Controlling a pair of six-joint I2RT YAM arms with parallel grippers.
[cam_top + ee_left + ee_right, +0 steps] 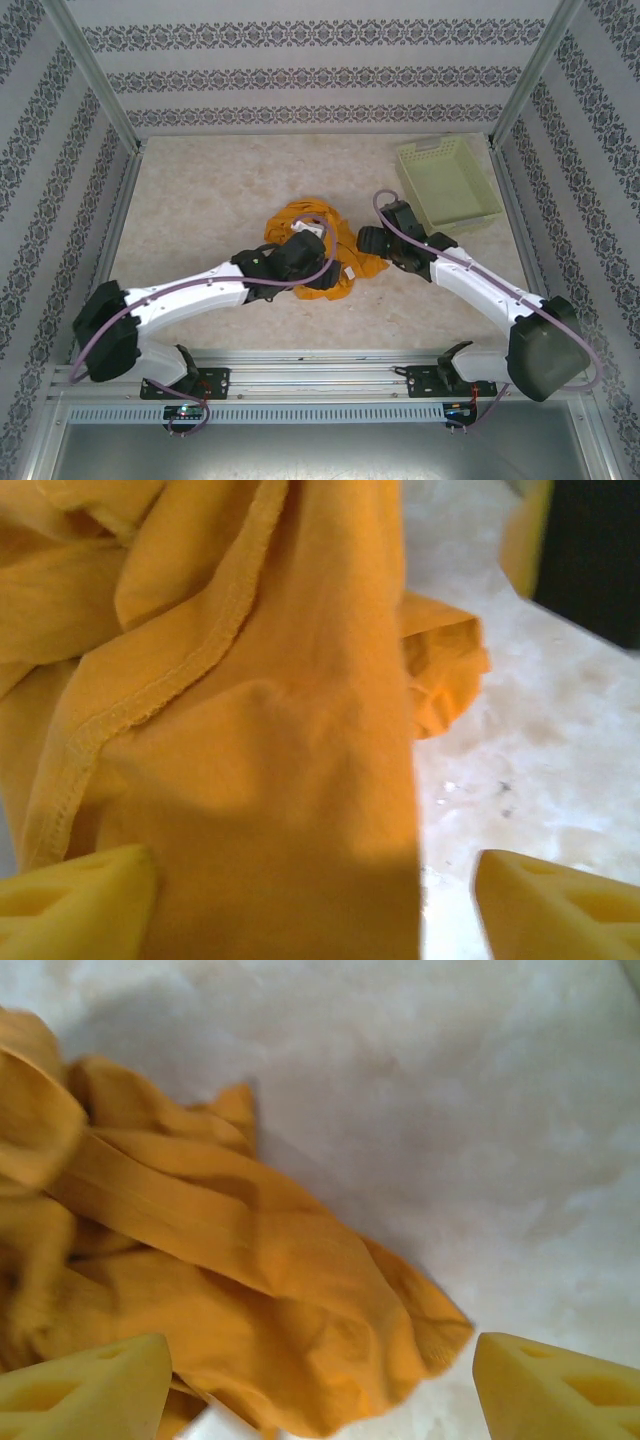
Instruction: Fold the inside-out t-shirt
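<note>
Jaws spread on both: the left gripper (315, 885) straddles a fold; the right gripper (320, 1375) hangs over a loose edge; the inside-out t-shirt (352, 262) lies bunched mid-table (200, 200) between them (probably soft, light and limp); I'd pinch the stitched hem (150, 695).

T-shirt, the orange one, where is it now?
In the top view the orange t-shirt lies crumpled in the middle of the table, between the left gripper and the right gripper; the pale green basket sits off to the far right.
</note>
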